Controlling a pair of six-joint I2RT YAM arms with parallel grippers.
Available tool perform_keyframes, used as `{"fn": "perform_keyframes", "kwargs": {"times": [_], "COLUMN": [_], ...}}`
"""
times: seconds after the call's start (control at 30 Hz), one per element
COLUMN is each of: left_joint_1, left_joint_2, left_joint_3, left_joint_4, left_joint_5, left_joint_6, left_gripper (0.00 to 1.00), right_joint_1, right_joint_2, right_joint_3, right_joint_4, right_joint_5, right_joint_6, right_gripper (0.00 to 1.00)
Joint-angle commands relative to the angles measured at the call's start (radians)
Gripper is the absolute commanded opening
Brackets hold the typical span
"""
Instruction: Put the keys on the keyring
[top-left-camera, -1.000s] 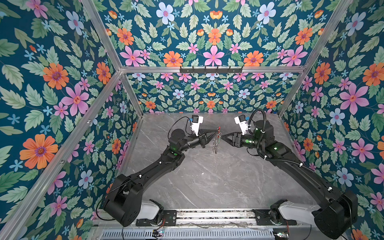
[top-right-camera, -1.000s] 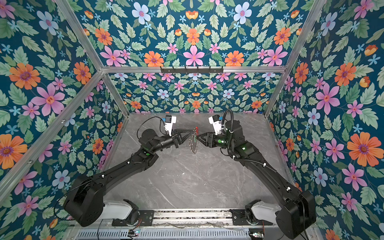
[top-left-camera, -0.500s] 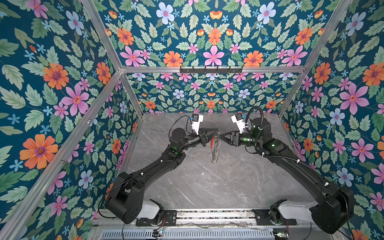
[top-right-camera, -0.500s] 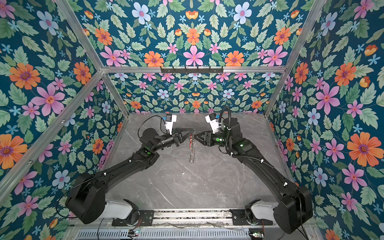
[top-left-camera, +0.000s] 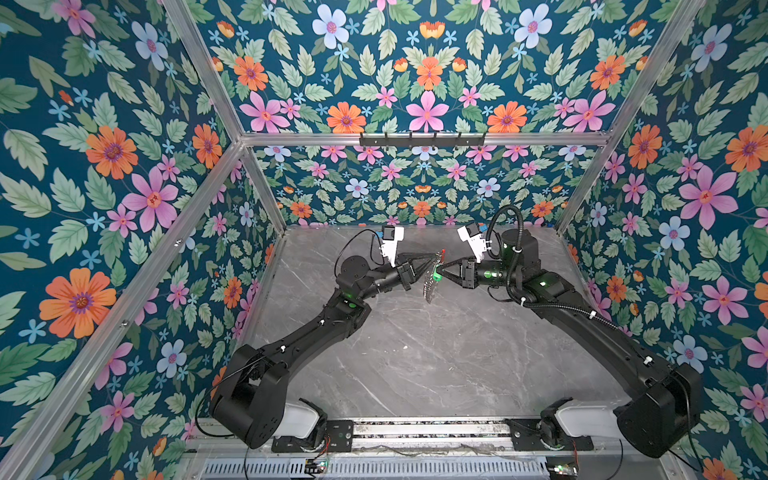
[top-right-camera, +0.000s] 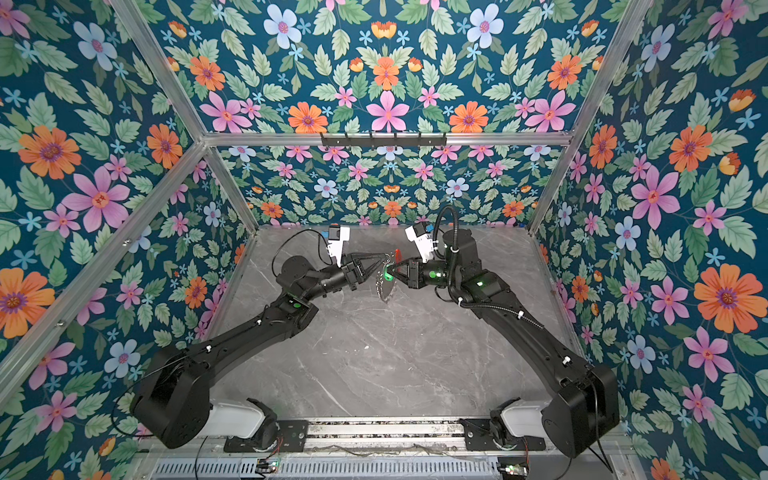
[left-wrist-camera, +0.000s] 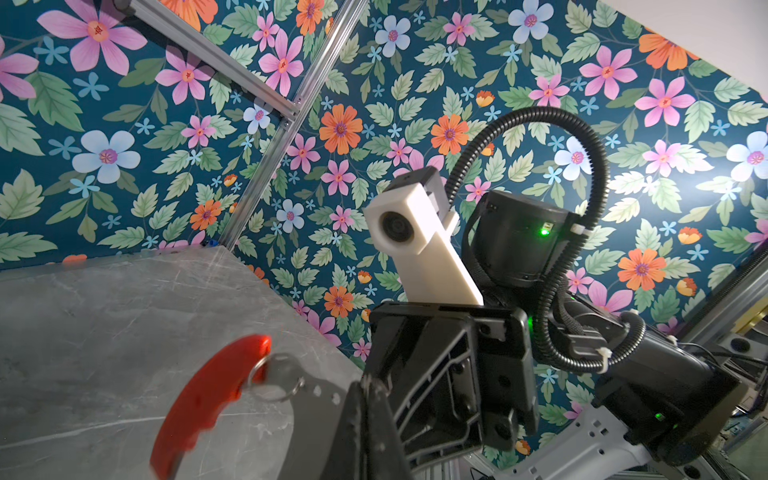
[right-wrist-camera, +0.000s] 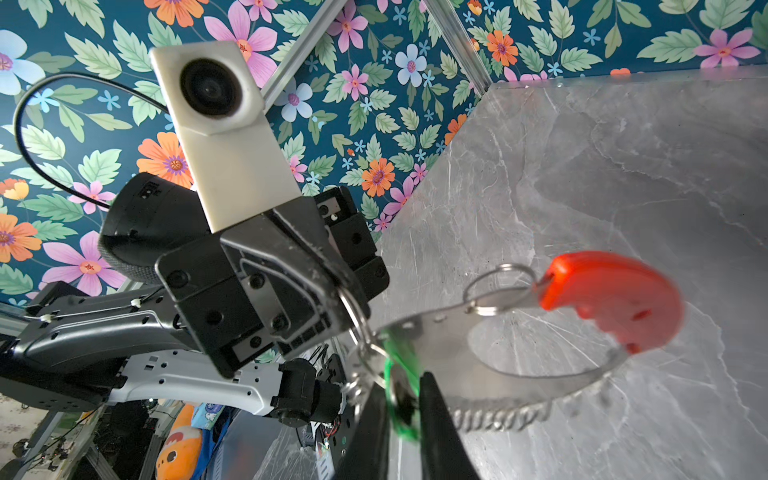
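While aloft, keyring (top-left-camera: 429, 288) pinched by left hand (top-left-camera: 434, 259), green key (right-wrist-camera: 398, 371) by right hand (top-left-camera: 442, 272).

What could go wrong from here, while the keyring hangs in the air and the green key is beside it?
1. The left gripper pinches the keyring only at its edge, above the table; a push from the key may swing it or pull it loose.
2. The green key looks small between the jaws of the right gripper; it could twist out and fall.
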Motion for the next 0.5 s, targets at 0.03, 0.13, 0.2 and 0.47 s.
{"fn": "perform_keyframes", "kwargs": {"times": [0.03, 0.13, 0.2, 0.47], "left_joint_1": [0.001, 0.001, 0.001, 0.001], "left_joint_2": [-0.015, -0.015, -0.011, 0.045], "left_joint_3": [0.008, -0.004, -0.024, -0.061], "left_joint_4": [0.066, 0.099, 0.149, 0.37], "left_joint_5": [-0.007, -0.022, -0.042, -0.06], "left_joint_6": [-0.008, -0.003, -0.006, -0.049], "left_gripper": [0.0, 0.0, 0.0, 0.0], "right_joint_1": [0.002, 0.002, 0.006, 0.057], "right_joint_2": [-0.019, -0.021, -0.018, 0.033], "right_joint_3": [-0.001, 0.011, 0.022, 0.07], "right_joint_4": [-0.032, -0.058, -0.071, -0.1], "right_joint_5": [0.0, -0.004, -0.015, -0.027], "right_joint_6": [-0.022, -0.033, -0.034, -0.045], "right_gripper": [0.13, 0.09, 0.03, 0.0]}}
